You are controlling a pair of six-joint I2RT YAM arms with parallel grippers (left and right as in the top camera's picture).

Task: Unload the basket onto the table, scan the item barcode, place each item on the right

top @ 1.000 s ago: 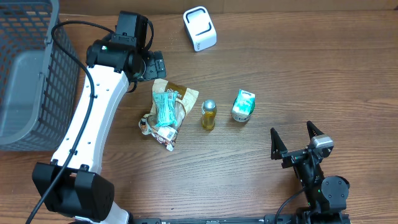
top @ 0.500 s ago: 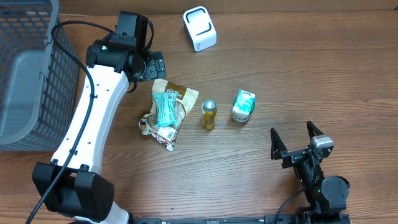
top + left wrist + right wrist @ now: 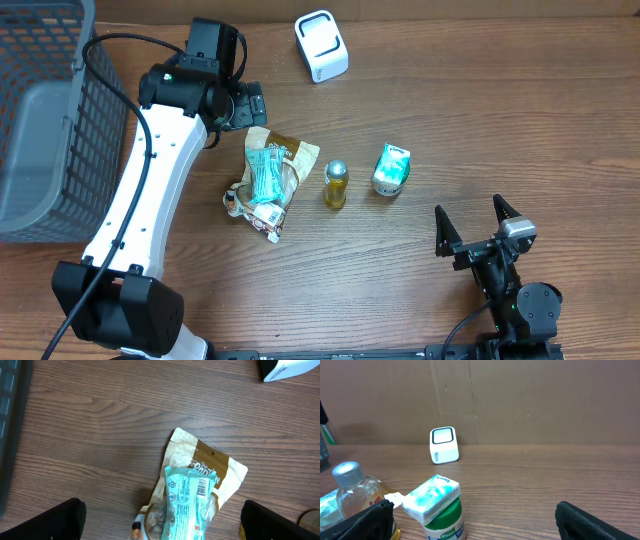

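A white barcode scanner (image 3: 321, 46) stands at the back of the table; it also shows in the right wrist view as a white scanner (image 3: 443, 445). A teal packet (image 3: 265, 178) lies on a brown pouch (image 3: 290, 152), and its barcode faces up on the teal packet (image 3: 189, 495) in the left wrist view. A yellow bottle (image 3: 335, 184) lies beside them. A green-lidded jar (image 3: 391, 169) carries a tissue pack. My left gripper (image 3: 248, 104) hangs open above the pouch's far end, holding nothing. My right gripper (image 3: 468, 210) stands open and empty near the front edge.
A grey mesh basket (image 3: 40, 120) fills the left side, and its dark basket wall (image 3: 7, 435) edges the left wrist view. A cardboard wall (image 3: 520, 395) closes off the back. Bare wood lies right of the jar (image 3: 447, 520).
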